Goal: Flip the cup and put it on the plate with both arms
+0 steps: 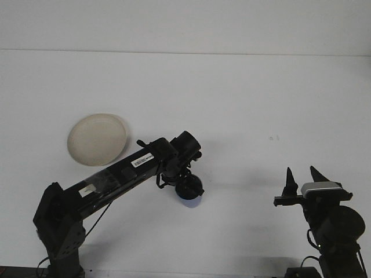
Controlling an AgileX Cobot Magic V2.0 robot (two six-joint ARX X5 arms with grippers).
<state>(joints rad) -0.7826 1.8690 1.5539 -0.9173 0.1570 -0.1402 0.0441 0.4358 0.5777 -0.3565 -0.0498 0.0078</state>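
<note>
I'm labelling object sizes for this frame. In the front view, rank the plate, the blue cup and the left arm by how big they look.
1. Left arm, by far the largest, though it is nearer the camera.
2. Plate.
3. Cup, smallest, mostly hidden under the left end effector, so its full size is unsure.

The left gripper sits directly over the blue cup, apparently around it. The cream plate lies apart; the right gripper stands splayed.
</note>
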